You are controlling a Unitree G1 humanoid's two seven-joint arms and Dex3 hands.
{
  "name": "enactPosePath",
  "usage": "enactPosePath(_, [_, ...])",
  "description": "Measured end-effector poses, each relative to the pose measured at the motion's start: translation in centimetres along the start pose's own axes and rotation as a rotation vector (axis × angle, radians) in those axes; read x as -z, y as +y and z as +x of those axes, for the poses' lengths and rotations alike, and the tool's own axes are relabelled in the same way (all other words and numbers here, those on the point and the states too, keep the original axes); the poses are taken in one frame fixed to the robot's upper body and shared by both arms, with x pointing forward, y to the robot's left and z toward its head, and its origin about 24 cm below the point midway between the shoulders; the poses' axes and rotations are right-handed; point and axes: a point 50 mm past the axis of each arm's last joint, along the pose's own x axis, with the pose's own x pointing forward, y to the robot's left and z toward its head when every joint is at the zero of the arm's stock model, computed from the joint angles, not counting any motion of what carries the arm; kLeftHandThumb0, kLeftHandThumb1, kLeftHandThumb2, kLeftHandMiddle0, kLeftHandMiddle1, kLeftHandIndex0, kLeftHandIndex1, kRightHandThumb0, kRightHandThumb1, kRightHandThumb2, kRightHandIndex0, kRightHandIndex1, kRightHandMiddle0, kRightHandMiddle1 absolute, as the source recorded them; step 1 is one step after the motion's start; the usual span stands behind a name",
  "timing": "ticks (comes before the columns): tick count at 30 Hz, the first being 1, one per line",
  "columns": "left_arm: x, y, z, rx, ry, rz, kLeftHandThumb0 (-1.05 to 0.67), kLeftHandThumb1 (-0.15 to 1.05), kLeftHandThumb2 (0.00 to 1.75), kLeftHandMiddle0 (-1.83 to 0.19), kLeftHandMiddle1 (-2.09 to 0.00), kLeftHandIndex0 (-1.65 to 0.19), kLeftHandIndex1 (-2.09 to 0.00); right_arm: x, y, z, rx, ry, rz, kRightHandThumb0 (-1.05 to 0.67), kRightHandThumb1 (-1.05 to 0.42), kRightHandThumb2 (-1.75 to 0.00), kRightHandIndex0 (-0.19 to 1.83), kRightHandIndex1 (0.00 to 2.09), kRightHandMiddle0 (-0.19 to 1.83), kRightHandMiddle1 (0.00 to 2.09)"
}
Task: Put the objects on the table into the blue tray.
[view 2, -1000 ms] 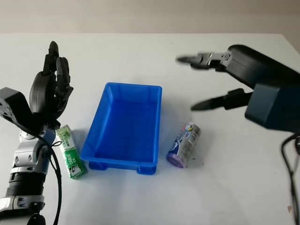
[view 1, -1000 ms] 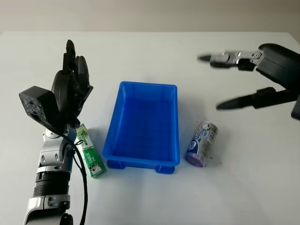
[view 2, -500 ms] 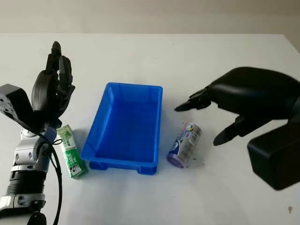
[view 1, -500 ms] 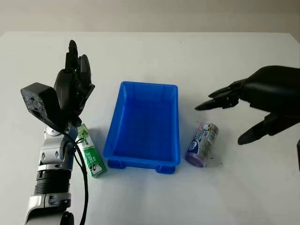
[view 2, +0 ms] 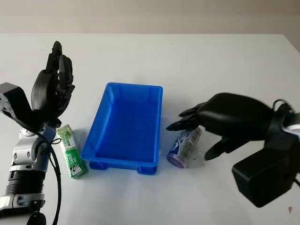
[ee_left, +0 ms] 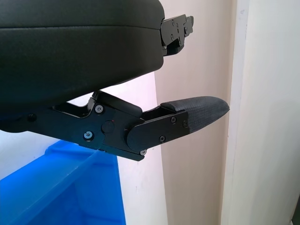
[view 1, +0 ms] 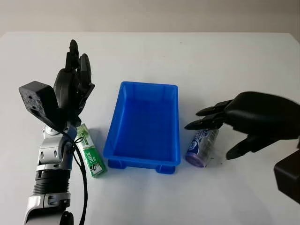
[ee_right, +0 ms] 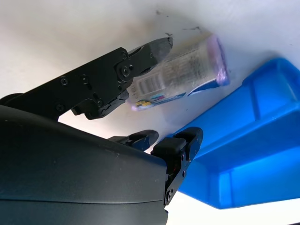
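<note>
- A blue tray (view 1: 143,126) is seen at the middle of the white table (view 1: 197,61), with nothing in it yet.
- A purple packet (view 1: 202,146), cylinder-shaped, lies on its side just right of the tray, apart from the tray's wall. Its long axis runs roughly alongside the tray's long side, tilted a little, with its near end closer to the tray's front corner.
- The right hand (view 1: 243,123) is held over the packet, palm down and holding nothing. Its fingers (view 2: 185,121) are uncurled and point toward the tray, across the packet's far end, while the thumb (ee_right: 150,50) sits on the side away from the tray. In the right wrist view the packet lies between thumb and fingers, so that the grip would be closed across its short width. Whether any finger touches it cannot be told.
- A green carton (view 1: 90,152) lies flat left of the tray, its long axis also along the tray's side.
- The left hand (view 1: 72,93) is raised above the carton's far end, open, fingers pointing level toward the table's far side, with no grasp made.
- The right hand is judged the one at work, being the nearer to the packet; both objects remain to be moved.
</note>
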Motion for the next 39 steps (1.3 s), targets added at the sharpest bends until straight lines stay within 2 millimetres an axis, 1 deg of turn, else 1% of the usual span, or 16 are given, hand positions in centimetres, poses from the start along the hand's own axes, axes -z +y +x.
enactPosePath(4, [-0.1,0.1,0.0,-0.001,0.000,0.011,-0.76,1.05,0.67,0.19,0.00,0.19,0.00,0.2,1.6,1.0,0.008,-0.028,0.029,-0.24,-0.80,-0.06,0.57,0.11,0.61,0.10])
enactPosePath(6, [-0.1,0.2,0.0,-0.002,0.000,0.016,-0.75,1.05,0.66,0.19,0.00,0.19,0.00,0.2,2.3,1.4,0.029,-0.050,0.050,-0.26,-0.80,-0.06,0.60,0.23,0.62,0.20])
enactPosePath(7, [-0.1,0.2,0.0,-0.002,0.000,0.017,-0.75,1.05,0.66,0.19,0.00,0.19,0.00,0.2,2.6,1.6,0.048,-0.064,0.058,-0.28,-0.80,-0.06,0.47,0.57,0.51,0.47])
enactPosePath(8, [-0.1,0.2,0.0,-0.002,0.000,0.018,-0.75,1.05,0.65,0.19,0.00,0.19,0.00,0.2,2.9,1.8,0.067,-0.078,0.056,-0.32,-0.80,-0.05,0.27,1.13,0.35,0.95])
enactPosePath(10, [-0.1,0.3,0.0,-0.004,0.003,0.018,-0.75,1.05,0.65,0.19,0.00,0.19,0.00,0.0,3.5,2.1,0.105,-0.109,0.024,-0.40,-0.81,-0.06,0.09,1.74,0.19,1.56])
enactPosePath(11, [-0.1,0.3,0.0,-0.005,0.007,0.017,-0.75,1.05,0.65,0.19,0.00,0.19,0.00,0.0,3.6,2.2,0.118,-0.119,0.006,-0.44,-0.82,-0.06,0.05,1.95,0.13,1.80])
enactPosePath(12, [0.0,0.3,0.0,-0.006,0.012,0.017,-0.75,1.05,0.65,0.19,0.00,0.19,0.00,0.0,3.8,2.2,0.128,-0.123,-0.015,-0.47,-0.83,-0.06,0.08,2.01,0.13,1.89])
enactPosePath(15, [-0.1,0.4,0.1,-0.005,0.021,0.019,-0.75,1.05,0.65,0.19,0.00,0.19,0.00,0.3,3.9,2.3,0.152,-0.128,-0.056,-0.51,-0.86,-0.06,0.19,2.09,0.16,2.04])
enactPosePath(17, [-0.2,0.4,0.2,-0.004,0.019,0.023,-0.75,1.05,0.66,0.19,0.00,0.19,0.00,0.5,4.0,2.3,0.176,-0.132,-0.089,-0.56,-0.89,-0.06,0.33,2.07,0.23,2.04])
enactPosePath(20, [-0.4,0.4,0.3,-0.003,0.016,0.024,-0.75,1.05,0.66,0.19,0.00,0.19,0.00,0.9,4.1,2.4,0.205,-0.122,-0.135,-0.56,-1.02,-0.12,0.59,1.90,0.40,1.72])
enactPosePath(21, [-0.5,0.4,0.4,-0.002,0.016,0.023,-0.75,1.05,0.66,0.19,0.00,0.19,0.00,1.0,4.0,2.5,0.217,-0.115,-0.143,-0.56,-1.03,-0.14,0.63,1.93,0.43,1.72])
enactPosePath(23, [-0.5,0.4,0.4,-0.002,0.017,0.021,-0.75,1.05,0.65,0.19,0.00,0.19,0.00,1.4,3.8,2.5,0.246,-0.102,-0.149,-0.53,-1.04,-0.21,0.68,2.05,0.42,1.95])
enactPosePath(25, [-0.5,0.4,0.4,-0.003,0.018,0.021,-0.76,1.05,0.65,0.19,0.00,0.19,0.00,1.9,3.3,2.4,0.289,-0.085,-0.152,-0.52,-1.05,-0.24,0.80,2.09,0.54,2.06])
enactPosePath(29, [-0.5,0.4,0.4,-0.001,0.020,0.022,-0.77,1.05,0.65,0.19,0.00,0.19,0.00,3.4,1.7,2.3,0.400,-0.028,-0.193,-0.51,-1.05,-0.23,0.86,2.09,0.62,2.09])
enactPosePath(36, [-0.6,0.5,0.4,0.000,0.019,0.025,-0.75,1.05,0.65,0.19,0.00,0.19,0.00,5.5,-2.0,1.6,0.613,0.072,-0.270,-0.50,-1.05,-0.09,0.86,2.09,0.68,2.09])
enactPosePath(39, [-0.6,0.4,0.4,0.003,0.017,0.024,-0.76,1.05,0.64,0.19,0.00,0.19,0.00,5.5,-4.3,1.4,0.731,0.081,-0.325,-0.53,-1.05,-0.08,1.00,2.09,0.81,2.09])
